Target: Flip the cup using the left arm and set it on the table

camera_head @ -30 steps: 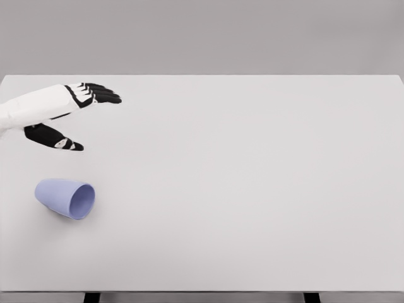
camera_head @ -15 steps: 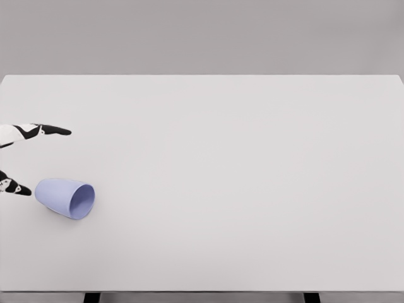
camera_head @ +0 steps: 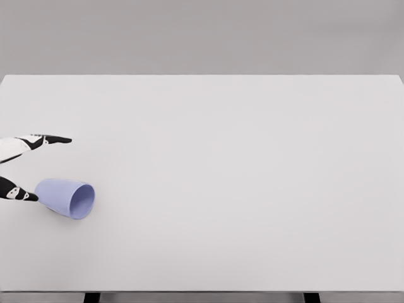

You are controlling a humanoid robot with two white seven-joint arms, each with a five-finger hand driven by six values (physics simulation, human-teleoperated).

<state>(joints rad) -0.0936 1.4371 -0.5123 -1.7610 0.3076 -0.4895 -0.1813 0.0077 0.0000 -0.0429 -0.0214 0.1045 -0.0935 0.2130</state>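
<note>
A light blue cup (camera_head: 65, 197) lies on its side on the white table (camera_head: 240, 164), near the front left, its open mouth facing right and toward me. My left hand (camera_head: 35, 167) shows at the left edge, mostly cut off by the frame. Its fingers (camera_head: 49, 139) stretch out to the right above and behind the cup. The thumb tip (camera_head: 24, 196) sits right at the cup's closed base, touching it or nearly so. The hand is open and holds nothing. The right arm is out of view.
The table's front edge runs along the bottom of the view, with two dark legs (camera_head: 92, 297) showing beneath it. A plain grey wall stands behind the table.
The left hand has pulled back to the left and dropped lower, from behind the cup to beside its base. The thumb has closed in on the base. The cup has not moved.
</note>
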